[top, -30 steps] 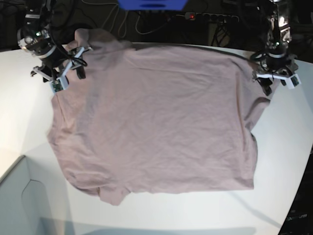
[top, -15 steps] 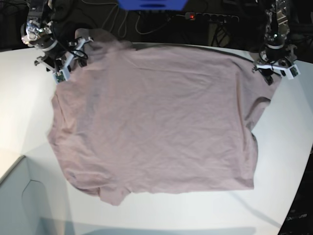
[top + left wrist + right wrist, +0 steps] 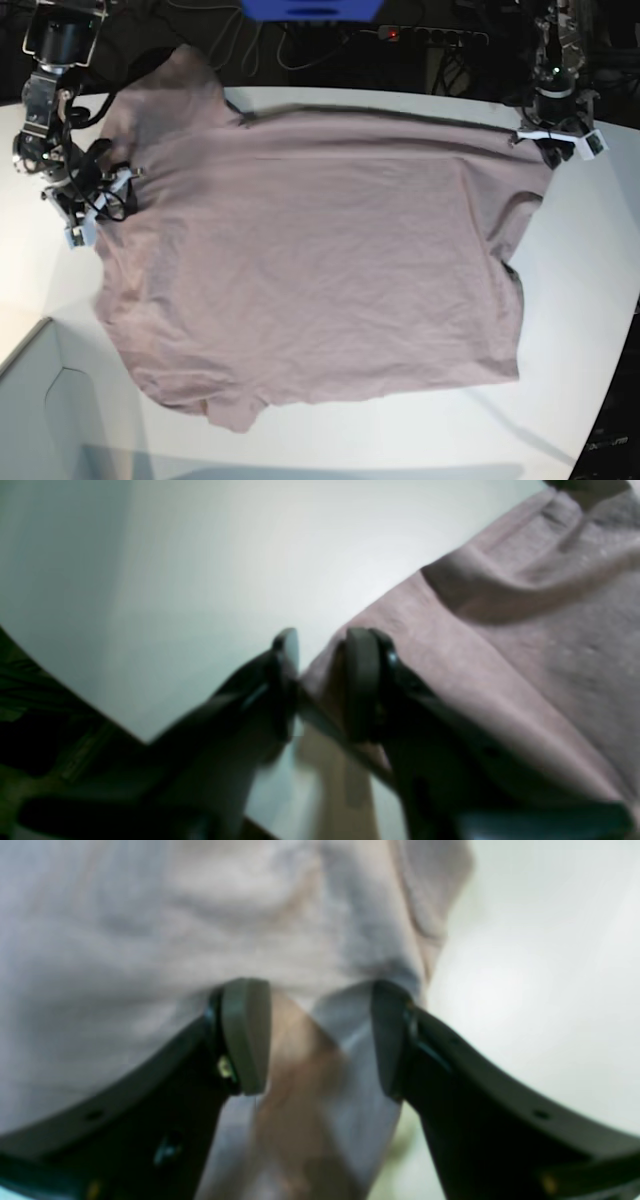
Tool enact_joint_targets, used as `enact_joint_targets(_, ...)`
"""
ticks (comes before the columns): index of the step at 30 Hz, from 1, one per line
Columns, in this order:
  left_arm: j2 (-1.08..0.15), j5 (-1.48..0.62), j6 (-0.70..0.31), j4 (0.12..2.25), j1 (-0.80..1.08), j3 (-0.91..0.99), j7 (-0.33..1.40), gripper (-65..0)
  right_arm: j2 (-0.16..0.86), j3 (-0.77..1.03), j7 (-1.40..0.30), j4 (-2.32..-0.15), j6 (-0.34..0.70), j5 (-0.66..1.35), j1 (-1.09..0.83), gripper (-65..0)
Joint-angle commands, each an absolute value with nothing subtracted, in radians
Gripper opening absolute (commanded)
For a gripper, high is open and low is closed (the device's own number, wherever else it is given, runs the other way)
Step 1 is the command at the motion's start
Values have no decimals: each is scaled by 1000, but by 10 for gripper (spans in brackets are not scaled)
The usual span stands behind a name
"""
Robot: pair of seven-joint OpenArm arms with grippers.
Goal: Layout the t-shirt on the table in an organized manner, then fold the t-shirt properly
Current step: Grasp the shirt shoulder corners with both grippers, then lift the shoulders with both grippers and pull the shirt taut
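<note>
The mauve t-shirt (image 3: 320,250) lies spread wide on the white table (image 3: 590,300), its far edge drawn into a straight line. My left gripper (image 3: 557,140) sits at the shirt's far right corner. In the left wrist view its fingers (image 3: 361,680) stand close together, closing around the cloth edge (image 3: 525,655) over the table (image 3: 200,555). My right gripper (image 3: 92,207) is at the shirt's left edge. Seen from the right wrist, that gripper (image 3: 316,990) is wide open, with blurred cloth (image 3: 200,915) between and beyond its fingers.
A pale box-like corner piece (image 3: 50,400) stands at the front left. Behind the table lie a blue object (image 3: 310,8), a power strip (image 3: 430,35) and cables. The table's curved edge (image 3: 612,400) runs down the right side.
My left gripper's jaws narrowed onto the shirt's far right corner and drew back. My right arm moved nearer along the left edge. The left sleeve shifted up and outward.
</note>
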State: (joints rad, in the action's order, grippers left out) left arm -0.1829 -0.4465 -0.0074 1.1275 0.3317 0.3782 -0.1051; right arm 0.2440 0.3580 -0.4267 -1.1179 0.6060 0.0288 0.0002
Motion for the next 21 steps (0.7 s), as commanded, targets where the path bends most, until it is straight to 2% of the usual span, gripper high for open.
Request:
enact_joint_targets(1, -186, -450, -5, 1130, 341, 381, -64, -533, 252, 357, -476, -1099, 605, 5, 28, -326)
enact_joint_targets(5, -185, -450, -5, 1135, 329, 377, -64, -650, 255, 357, -476, -1092, 605, 5, 105, -325)
enact_joint_targets(12, -124, -450, -5, 1228, 360, 383, -64, -648, 266, 369, -483, -1208, 604, 5, 114, -325)
enact_joint_targets(16, -73, -486, -5, 1420, 472, 420, -67, -648, 237, 412, -483, -1432, 604, 5, -10, -325)
enact_joint_targets(21, -50, -552, -5, 1509, 527, 473, -65, -648, 154, 437, -484, -1684, 604, 5, -219, -325)
